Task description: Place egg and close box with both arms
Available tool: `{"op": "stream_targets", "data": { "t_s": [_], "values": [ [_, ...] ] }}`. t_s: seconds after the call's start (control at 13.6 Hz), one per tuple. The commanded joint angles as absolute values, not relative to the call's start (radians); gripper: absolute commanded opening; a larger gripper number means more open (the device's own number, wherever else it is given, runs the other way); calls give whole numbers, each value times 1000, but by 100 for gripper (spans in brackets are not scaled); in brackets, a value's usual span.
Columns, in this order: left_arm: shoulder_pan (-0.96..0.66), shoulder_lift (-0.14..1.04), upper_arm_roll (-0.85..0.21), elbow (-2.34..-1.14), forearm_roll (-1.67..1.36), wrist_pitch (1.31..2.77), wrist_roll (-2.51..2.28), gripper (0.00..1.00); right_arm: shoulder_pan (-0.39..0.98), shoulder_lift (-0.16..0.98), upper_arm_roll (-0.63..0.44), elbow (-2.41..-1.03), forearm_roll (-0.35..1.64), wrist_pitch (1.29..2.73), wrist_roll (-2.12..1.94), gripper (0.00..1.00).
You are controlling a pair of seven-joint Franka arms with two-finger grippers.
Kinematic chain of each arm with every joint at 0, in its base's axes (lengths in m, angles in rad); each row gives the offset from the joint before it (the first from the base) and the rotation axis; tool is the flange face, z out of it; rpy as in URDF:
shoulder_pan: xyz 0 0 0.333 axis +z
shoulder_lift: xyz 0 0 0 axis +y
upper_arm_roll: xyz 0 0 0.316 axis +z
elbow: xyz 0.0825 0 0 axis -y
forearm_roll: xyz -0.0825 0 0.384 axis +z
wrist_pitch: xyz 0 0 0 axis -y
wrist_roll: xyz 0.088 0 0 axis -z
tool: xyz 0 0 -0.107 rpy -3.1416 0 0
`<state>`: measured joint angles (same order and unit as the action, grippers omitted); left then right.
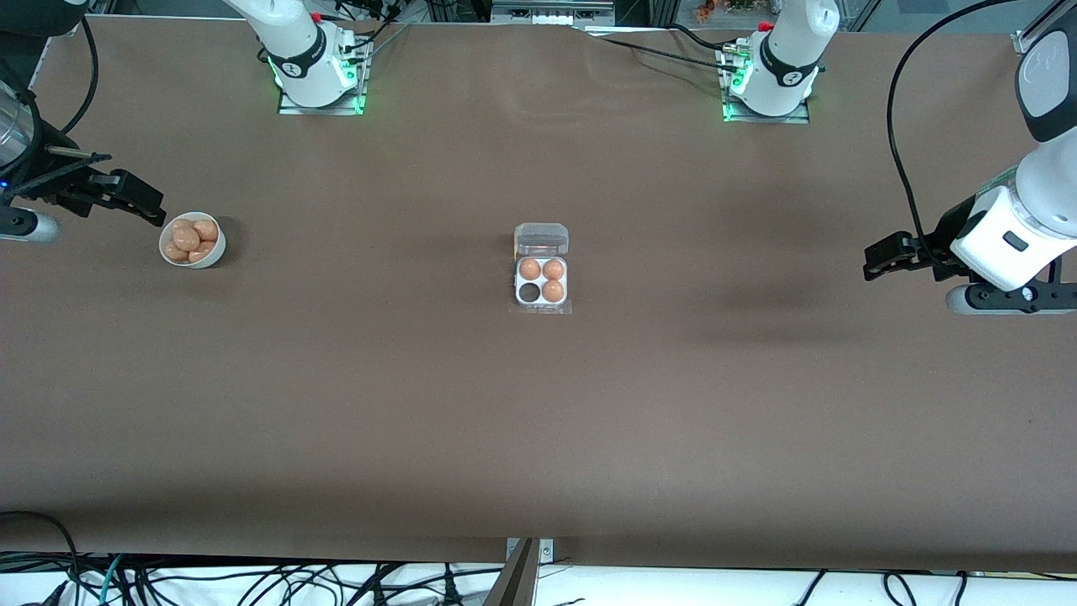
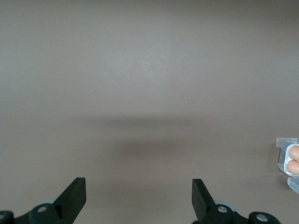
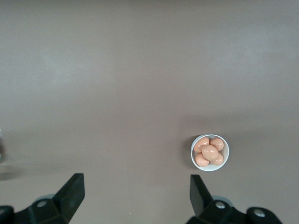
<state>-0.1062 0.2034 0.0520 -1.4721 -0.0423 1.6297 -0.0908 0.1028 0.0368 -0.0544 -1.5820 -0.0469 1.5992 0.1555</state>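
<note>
Box point(image 1: 541, 279) open mid-table, three eggs in.
Left gripper point(image 1: 875, 261) and right gripper point(image 1: 151, 206) hover wide apart, empty; bowl point(image 1: 193, 241) holds eggs.

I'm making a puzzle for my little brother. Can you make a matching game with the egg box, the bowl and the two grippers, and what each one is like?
Things:
1. box
2. white bowl
3. left gripper
4. right gripper

States:
A. open, over bare table at the left arm's end
B. lid open, three eggs, one cell empty
C. open, in the air close beside the bowl
D. holds a pile of loose eggs

Pairs: 1-B, 2-D, 3-A, 4-C
</note>
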Motion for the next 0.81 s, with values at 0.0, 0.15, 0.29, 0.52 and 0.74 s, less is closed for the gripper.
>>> {"op": "stream_targets", "data": {
  "t_s": [0.0, 0.15, 0.29, 0.52, 0.74],
  "values": [
    [-104, 201, 52, -1460, -41, 1618, -97, 100, 103, 18, -51, -1598, -38, 1595, 150, 100],
    [-104, 201, 52, -1460, -41, 1618, -97, 100, 103, 26, -51, -1601, -38, 1592, 149, 100],
    [-104, 201, 52, -1460, -41, 1618, -97, 100, 110, 55, -51, -1601, -43, 1594, 129, 100],
    [-104, 201, 52, -1460, -41, 1618, -97, 100, 109, 191, -52, -1597, -41, 1609, -32, 100],
    [-104, 201, 52, -1459, -41, 1618, -95, 100, 77, 282, -57, -1606, -46, 1661, -49, 100]
  ]
}}
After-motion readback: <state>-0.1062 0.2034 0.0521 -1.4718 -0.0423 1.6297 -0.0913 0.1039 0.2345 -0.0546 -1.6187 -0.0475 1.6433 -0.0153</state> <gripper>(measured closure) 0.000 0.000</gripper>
